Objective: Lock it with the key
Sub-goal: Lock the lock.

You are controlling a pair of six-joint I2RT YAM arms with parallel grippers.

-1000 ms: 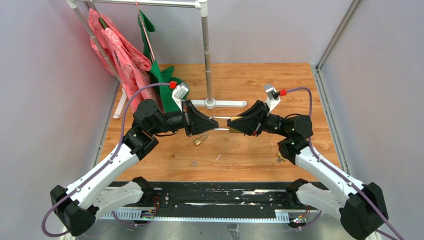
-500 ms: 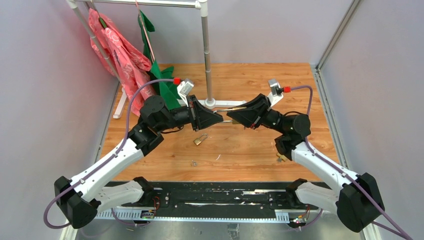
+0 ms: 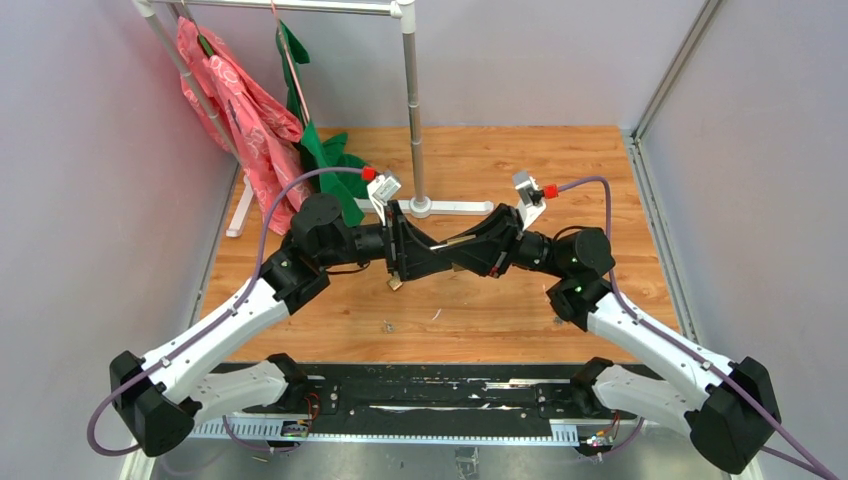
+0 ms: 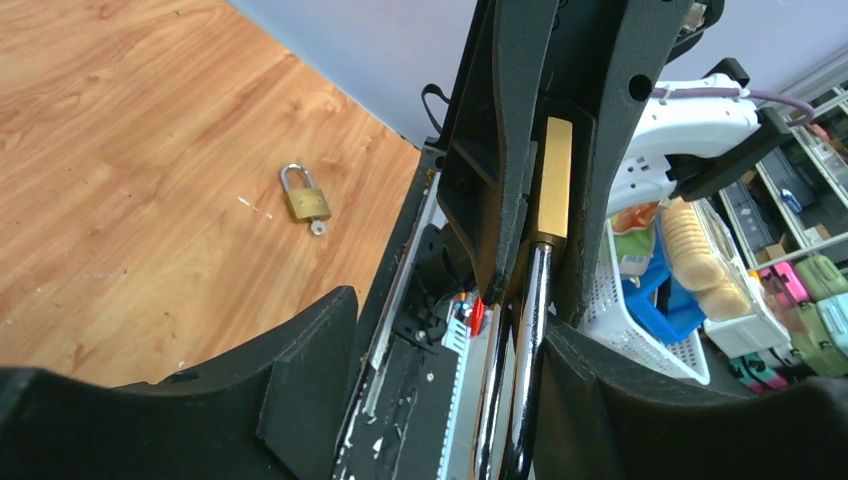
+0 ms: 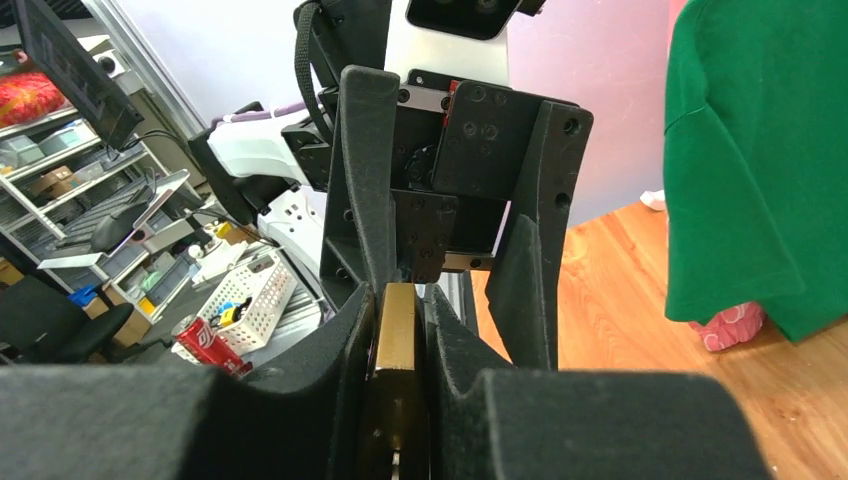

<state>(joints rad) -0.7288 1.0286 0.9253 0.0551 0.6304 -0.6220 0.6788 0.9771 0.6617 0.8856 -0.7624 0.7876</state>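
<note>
1. The right gripper [image 5: 400, 305] is clamped on the flat sides of a big brass padlock [image 4: 553, 180]. It holds the padlock up in the air, with the body pinched tight between both fingers.
2. The padlock's chrome shackle [image 4: 530, 330] sticks out toward the left arm and runs into the gap of the left gripper [image 5: 450, 215].
3. The left gripper's jaws stand spread apart. Its fingers [image 5: 362, 170] sit either side of the shackle, and there's visible space between them and the metal, so it isn't gripping anything.
4. From the top camera the two grippers meet nose to nose over the middle of the wooden table [image 3: 500, 310], with both arms bent inward from their bases.
5. A second, smaller padlock [image 4: 304, 198] lies flat on the table, just below the left gripper in the top view. There's a small silver key in its bottom end.
6. Another tiny metal thing [image 3: 388, 326] sits on the wood nearer the bases, and it can't be made out.
7. Further back, a clothes rack pole [image 3: 411, 100] stands on the table. A green garment [image 5: 760, 150] and a pink garment [image 3: 235, 100] hang on the left side.
</note>
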